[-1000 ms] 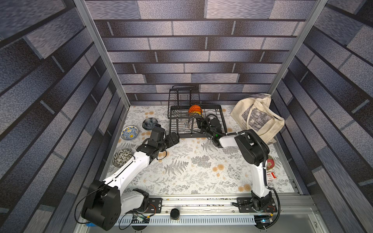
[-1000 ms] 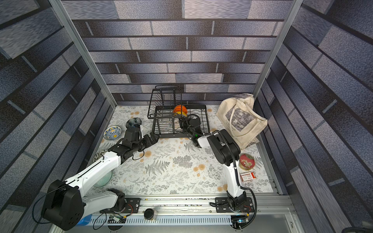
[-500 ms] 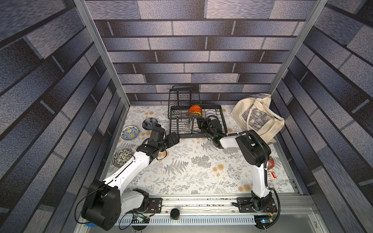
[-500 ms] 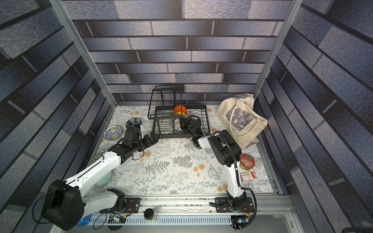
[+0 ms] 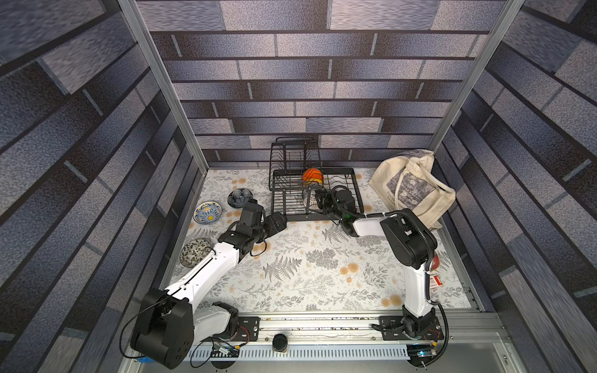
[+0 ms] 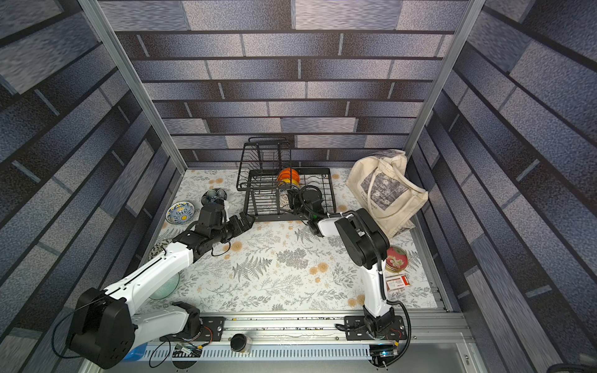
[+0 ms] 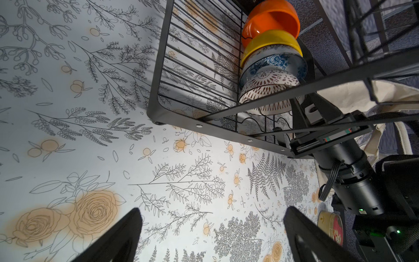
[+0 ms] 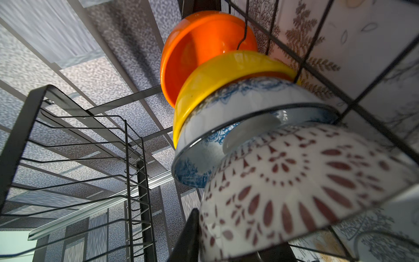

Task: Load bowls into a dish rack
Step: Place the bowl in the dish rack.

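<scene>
Not much has moved since a second ago: my right arm [image 5: 368, 224] has crept only a hair where it reaches into the dish rack [image 5: 303, 219], and my left arm [image 5: 213, 261] hasn't budged. The right jaws are hard up against the white lattice bowl [image 8: 294, 181]. One dark finger [image 8: 188, 236] runs beside its rim, but I can't tell whether they're clenched on it or letting go. That bowl stands on edge in the rack's lower tier, nearest the jaws. Beyond it line up the blue-and-white floral bowl [image 8: 260, 102], the yellow bowl [image 8: 226, 68] and, farthest, the orange bowl [image 8: 204, 45], each tucked against the next. The left jaws are released, fingers [image 7: 118, 238] spread wide over bare worktop [image 5: 307, 274], just beside the rack's near corner. To their left, outside the rack, sit the dark blue-grey bowl [image 5: 239, 197], the blue-yellow bowl [image 5: 207, 212] and the leafy-patterned bowl [image 5: 195, 252].
</scene>
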Controlling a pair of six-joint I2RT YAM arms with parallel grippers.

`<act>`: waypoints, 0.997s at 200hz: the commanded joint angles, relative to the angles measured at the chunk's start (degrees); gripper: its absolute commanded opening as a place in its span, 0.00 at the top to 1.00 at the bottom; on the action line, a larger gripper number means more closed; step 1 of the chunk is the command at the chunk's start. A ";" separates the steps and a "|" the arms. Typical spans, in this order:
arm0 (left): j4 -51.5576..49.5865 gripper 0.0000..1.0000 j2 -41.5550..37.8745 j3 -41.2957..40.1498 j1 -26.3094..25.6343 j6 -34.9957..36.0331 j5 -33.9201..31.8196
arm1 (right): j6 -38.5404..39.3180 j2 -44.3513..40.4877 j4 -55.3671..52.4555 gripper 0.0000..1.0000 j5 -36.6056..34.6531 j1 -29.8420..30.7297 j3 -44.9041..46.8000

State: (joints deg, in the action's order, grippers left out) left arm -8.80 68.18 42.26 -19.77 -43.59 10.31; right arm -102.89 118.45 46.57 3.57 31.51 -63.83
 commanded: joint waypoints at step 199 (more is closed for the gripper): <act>-14.59 0.00 -4.51 3.33 4.86 -0.98 -7.30 | 2.94 -15.49 -8.05 0.14 0.66 0.14 8.46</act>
State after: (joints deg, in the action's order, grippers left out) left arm -19.42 64.97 43.24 -15.49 -44.25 5.52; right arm -100.97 106.72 39.77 4.58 31.51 -57.74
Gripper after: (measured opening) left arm 0.997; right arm 0.819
